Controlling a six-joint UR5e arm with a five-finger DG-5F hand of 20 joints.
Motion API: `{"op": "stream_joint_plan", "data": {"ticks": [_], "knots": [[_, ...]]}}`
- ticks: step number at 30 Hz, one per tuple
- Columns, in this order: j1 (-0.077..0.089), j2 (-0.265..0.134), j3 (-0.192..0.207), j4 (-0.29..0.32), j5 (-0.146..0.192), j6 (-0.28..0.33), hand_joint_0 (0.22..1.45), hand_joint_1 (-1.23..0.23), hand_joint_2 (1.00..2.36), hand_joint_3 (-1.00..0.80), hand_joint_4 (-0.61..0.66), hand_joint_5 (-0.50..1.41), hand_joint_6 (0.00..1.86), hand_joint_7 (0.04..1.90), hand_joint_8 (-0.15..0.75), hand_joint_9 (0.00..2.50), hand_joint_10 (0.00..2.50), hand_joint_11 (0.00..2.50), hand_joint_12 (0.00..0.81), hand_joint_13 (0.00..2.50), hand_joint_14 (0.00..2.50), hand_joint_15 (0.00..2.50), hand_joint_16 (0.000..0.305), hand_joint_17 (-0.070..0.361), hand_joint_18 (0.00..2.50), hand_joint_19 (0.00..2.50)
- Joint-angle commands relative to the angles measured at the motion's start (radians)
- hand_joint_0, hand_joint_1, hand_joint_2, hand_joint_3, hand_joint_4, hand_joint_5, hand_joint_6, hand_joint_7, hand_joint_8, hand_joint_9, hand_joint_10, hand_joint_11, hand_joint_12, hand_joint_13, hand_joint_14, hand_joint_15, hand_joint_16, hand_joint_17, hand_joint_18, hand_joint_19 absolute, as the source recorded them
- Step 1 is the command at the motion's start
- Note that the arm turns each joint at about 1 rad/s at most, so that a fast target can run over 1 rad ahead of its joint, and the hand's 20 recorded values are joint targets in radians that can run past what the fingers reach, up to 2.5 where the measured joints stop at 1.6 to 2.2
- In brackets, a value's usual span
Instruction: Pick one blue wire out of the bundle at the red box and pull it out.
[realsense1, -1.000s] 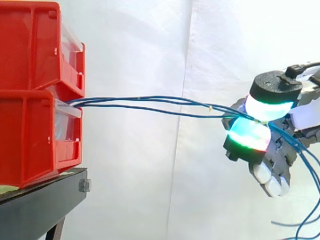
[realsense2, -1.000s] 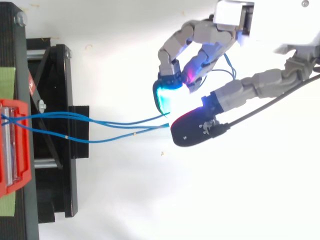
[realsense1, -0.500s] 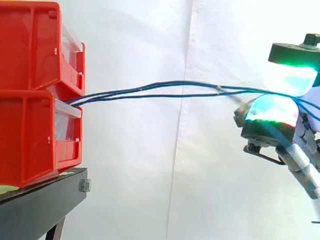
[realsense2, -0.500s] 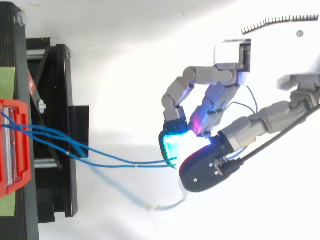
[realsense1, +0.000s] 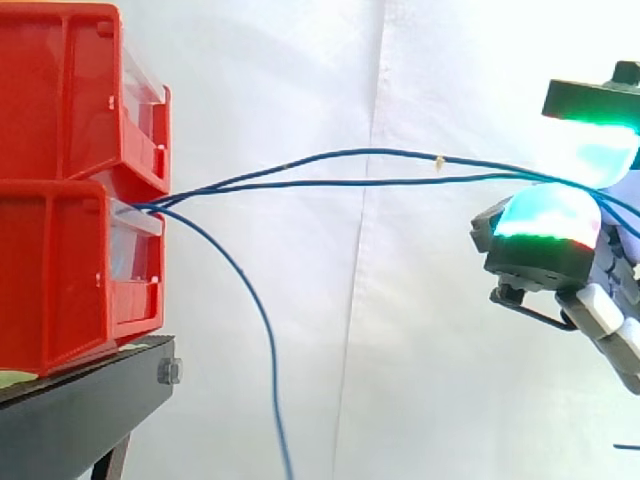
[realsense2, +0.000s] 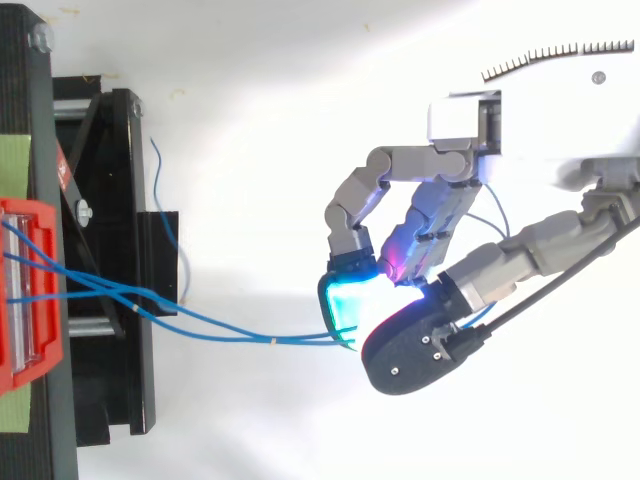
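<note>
Your glowing fingertip pads (realsense2: 340, 303) are pinched on two thin blue wires (realsense1: 350, 153), so the hand (realsense2: 455, 115) holds them arched well away from the lower red plastic box (realsense1: 60, 270) that anchors them, while a third blue wire (realsense1: 262, 320) hangs slack from it.

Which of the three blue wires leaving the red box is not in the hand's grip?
The slack wire hanging down from the red box; the two taut wires stretch across and end pinched in the hand.
</note>
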Motion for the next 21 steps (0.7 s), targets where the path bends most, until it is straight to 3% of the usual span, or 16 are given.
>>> {"op": "stream_joint_plan", "data": {"ticks": [1,9,14,18,21], "knots": [[-0.005,0.0,-0.001,-0.001,-0.001,-0.007,0.84,-0.82,1.01,-0.4,-0.06,-0.21,0.99,1.11,0.279,0.91,0.0,0.35,0.372,1.05,0.01,0.44,0.045,0.101,0.88,0.45],[-0.016,0.0,-0.001,-0.015,-0.001,-0.018,0.79,-0.79,1.0,-0.49,-0.1,-0.23,0.96,1.22,0.225,0.83,0.0,0.13,0.349,1.02,0.01,0.37,0.045,0.101,0.89,0.39],[-0.016,0.0,0.0,-0.019,-0.001,-0.018,0.73,-0.78,1.01,-0.42,-0.11,-0.23,0.96,1.24,0.192,0.8,0.0,0.03,0.346,1.01,0.01,0.35,0.045,0.102,0.87,0.4],[-0.014,0.0,0.0,-0.019,-0.001,-0.016,0.79,-0.79,1.01,-0.32,-0.18,-0.22,0.96,1.34,0.19,0.84,0.0,0.07,0.345,1.04,0.01,0.37,0.045,0.101,0.87,0.44],[-0.016,0.0,0.0,-0.019,-0.001,-0.016,0.82,-0.78,1.01,-0.36,-0.25,-0.22,0.96,1.34,0.201,0.93,0.0,0.17,0.348,1.14,0.01,0.44,0.045,0.102,0.9,0.45]]}}
